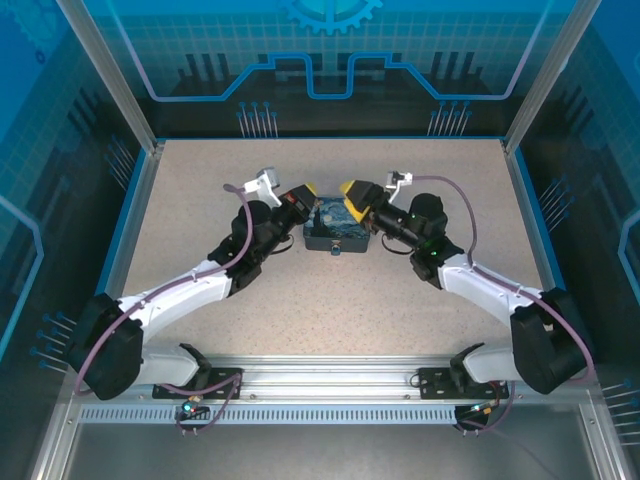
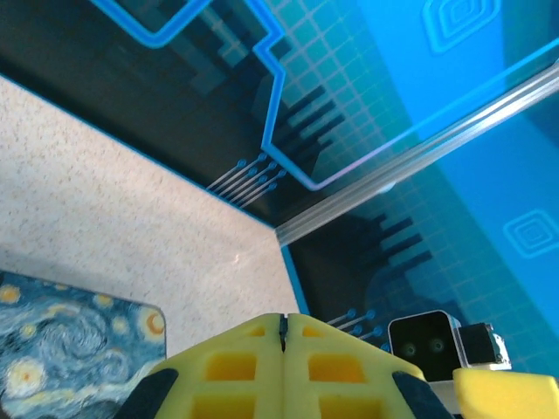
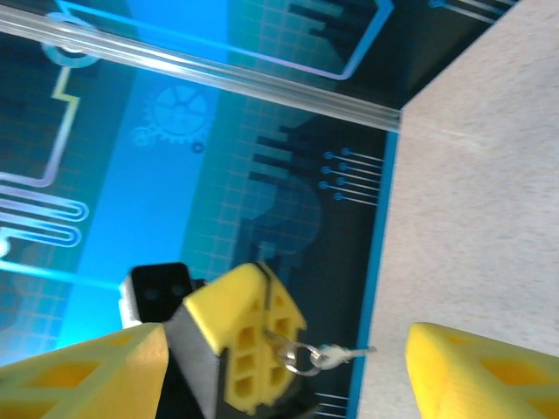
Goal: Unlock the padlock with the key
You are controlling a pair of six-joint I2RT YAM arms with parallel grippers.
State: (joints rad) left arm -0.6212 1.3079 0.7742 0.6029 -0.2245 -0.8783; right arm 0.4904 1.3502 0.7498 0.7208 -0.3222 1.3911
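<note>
— Left claw (image 2: 282, 336), state?
— Fingers pressed together, seam closed. In the right wrist view a small silvery ring (image 3: 294, 359) is pinched at their tip, and the key (image 3: 342, 353) juts from that ring toward the worktop side of the frame.
— And the right claw (image 1: 350, 195)?
— Spread wide. Its two yellow fingers (image 3: 476, 371) sit at the lower corners of its own wrist view, with the left claw's tip, ring and key in the gap between them, touching neither finger.
— Where do the two meet on the worktop (image 1: 420, 300)?
— Top view: both arms reach inward from the near edge, and the claws face each other tip to tip above the far edge of a tin (image 1: 335, 235) painted with a swirling night sky. The tin lies flat about the middle of the worktop, well apart from every edge.
— Does the left wrist view add anything?
— One rounded corner of the tin's lid at lower left, below and beside the closed fingers, with speckled worktop beyond it up to a corner.
— And the padlock?
— Cannot be made out. A small pale spot on the tin's near wall in the top view is too small to identify
</note>
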